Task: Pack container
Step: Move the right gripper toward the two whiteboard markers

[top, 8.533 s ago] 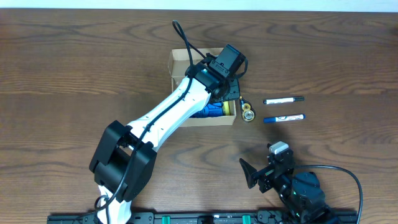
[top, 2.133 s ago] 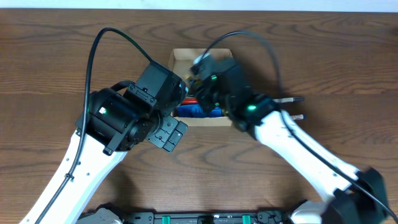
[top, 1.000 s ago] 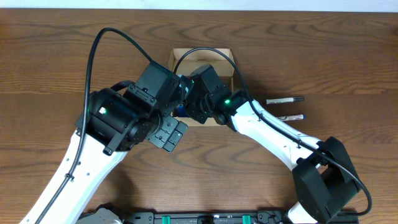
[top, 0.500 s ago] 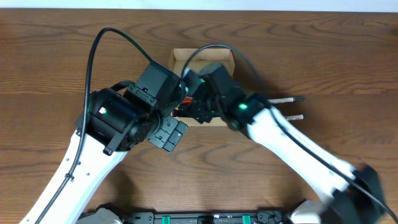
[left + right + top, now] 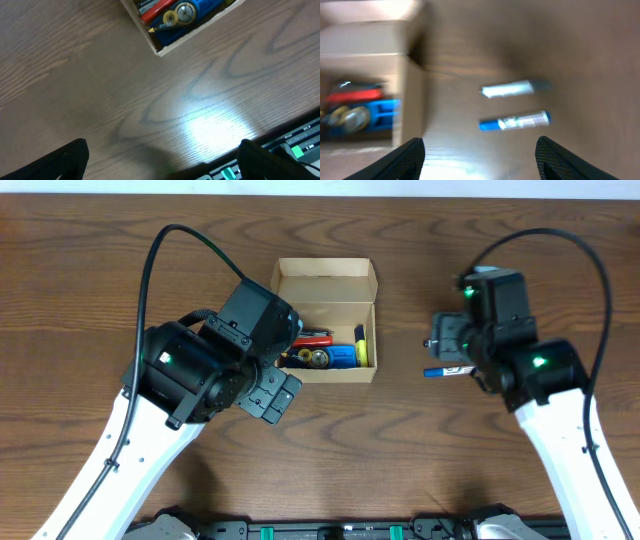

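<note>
The container (image 5: 326,268), a tan cardboard box with its lid flap folded back, stands open at the table's middle. In it lie a red tool, a gold ring, a round dial gauge, a blue item and a yellow one. My left gripper (image 5: 275,393) hangs open just in front of the box's near left corner (image 5: 159,49), with nothing between its fingers (image 5: 75,157). My right gripper (image 5: 480,157) is open and empty, right of the box wall (image 5: 412,100) and just short of two pens. These are a white one with a dark cap (image 5: 512,88) and a blue one (image 5: 515,121).
In the overhead view the right arm (image 5: 510,350) covers most of the white pen; most of the blue pen shows. A black rail with green lights (image 5: 330,531) runs along the table's near edge. Bare wood lies all around.
My right arm has pulled out of the box and swung right, over the pens, with its jaws now less wide open. The gold ring and the gauge are left in the box. The left arm has also risen out of the box.
</note>
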Controlling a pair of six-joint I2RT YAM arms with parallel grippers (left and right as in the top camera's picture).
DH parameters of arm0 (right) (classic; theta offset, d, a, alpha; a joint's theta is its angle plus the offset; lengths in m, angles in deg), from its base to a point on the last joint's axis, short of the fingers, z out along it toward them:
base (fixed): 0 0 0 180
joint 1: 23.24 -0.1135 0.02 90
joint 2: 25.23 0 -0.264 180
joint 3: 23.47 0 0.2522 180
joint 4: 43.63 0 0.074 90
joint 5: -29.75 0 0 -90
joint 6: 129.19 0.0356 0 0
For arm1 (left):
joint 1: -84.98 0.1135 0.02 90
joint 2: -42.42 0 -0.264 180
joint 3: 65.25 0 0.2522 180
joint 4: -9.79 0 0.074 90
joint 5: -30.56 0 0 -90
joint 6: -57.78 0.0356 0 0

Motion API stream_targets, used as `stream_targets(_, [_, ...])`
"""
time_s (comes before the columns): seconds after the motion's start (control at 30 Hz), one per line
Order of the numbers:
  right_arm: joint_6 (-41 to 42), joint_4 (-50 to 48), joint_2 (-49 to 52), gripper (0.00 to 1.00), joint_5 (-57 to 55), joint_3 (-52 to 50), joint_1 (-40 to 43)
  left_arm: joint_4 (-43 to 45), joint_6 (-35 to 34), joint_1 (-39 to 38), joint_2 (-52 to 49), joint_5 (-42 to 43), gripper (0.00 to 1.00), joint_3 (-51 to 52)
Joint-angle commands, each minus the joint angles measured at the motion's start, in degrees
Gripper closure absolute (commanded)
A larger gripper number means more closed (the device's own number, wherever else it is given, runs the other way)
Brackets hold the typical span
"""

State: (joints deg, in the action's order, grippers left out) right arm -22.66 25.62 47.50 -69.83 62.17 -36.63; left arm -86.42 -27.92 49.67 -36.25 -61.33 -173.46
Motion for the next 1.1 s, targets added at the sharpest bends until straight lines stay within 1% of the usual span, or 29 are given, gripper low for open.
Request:
stream_targets(0.0, [14.49, 2.78, 3.08, 0.26, -2.03, -0.72, 4.61, -0.22, -0.63, 0.04, 0.33, 0.02, 0.05, -0.33])
stream_targets(0.07, [19.67, 5.09, 5.55, 0.26, -1.95, -0.74, 7.02, -0.22, -0.63, 0.04, 0.33, 0.02, 0.05, -0.33])
stream_targets(0.27, [29.35, 7.56, 13.90, 0.26, 1.42, -0.87, 10.36, -0.24, -0.63, 0.04, 0.33, 0.02, 0.05, -0.33])
stream_targets(0.43, [41.83, 5.09, 19.65, 0.20, 6.49, -3.63, 11.02, -0.22, -0.63, 0.04, 0.33, 0.02, 0.05, -0.33])
stream_targets(0.53, [44.30, -0.07, 20.28, 0.20, 9.03, -7.72, 11.06, -0.22, -0.63, 0.04, 0.33, 0.02, 0.05, -0.31])
stream_targets(0.7, [49.72, -6.27, 20.17, 0.23, 9.01, -14.49, 11.10, -0.22, -0.63, 0.04, 0.33, 0.02, 0.05, -0.33])
stream_targets(0.8, [50.82, -10.25, 20.20, 0.26, 9.07, -17.73, 11.13, -0.24, -0.63, 0.04, 0.33, 0.02, 0.05, -0.33])
stream_targets(1.07, [50.51, -11.23, 20.22, 0.28, 7.72, -19.52, 11.21, -0.22, -0.63, 0.04, 0.33, 0.02, 0.05, -0.33])
